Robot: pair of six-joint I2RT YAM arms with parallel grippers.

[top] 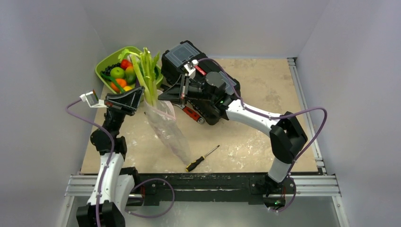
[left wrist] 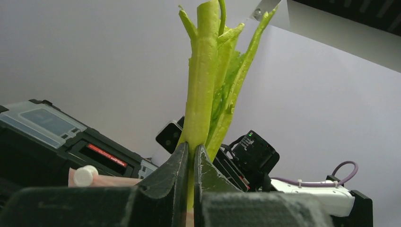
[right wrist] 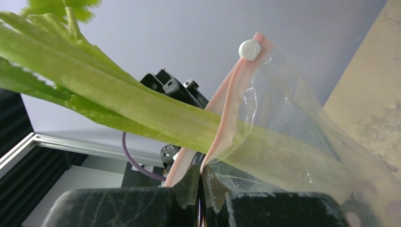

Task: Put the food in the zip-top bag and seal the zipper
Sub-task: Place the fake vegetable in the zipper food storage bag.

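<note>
My left gripper (top: 140,94) is shut on a long green celery bunch (top: 148,75), which stands upright in the left wrist view (left wrist: 203,85) between the jaws (left wrist: 190,156). The bunch's lower end is inside the clear zip-top bag (top: 166,128), which hangs open-mouthed and slants down to the table. My right gripper (top: 165,94) is shut on the bag's pink zipper edge (right wrist: 224,118), pinched at the jaws (right wrist: 202,177). The white slider (right wrist: 249,48) sits at the top of the zipper. The celery passes through the bag's mouth (right wrist: 142,106).
A lime-green tray (top: 105,64) at the back left holds an apple (top: 117,72), an orange and other toy food. A black toolbox (top: 184,59) stands behind the right gripper. A screwdriver (top: 202,158) lies on the table near the front.
</note>
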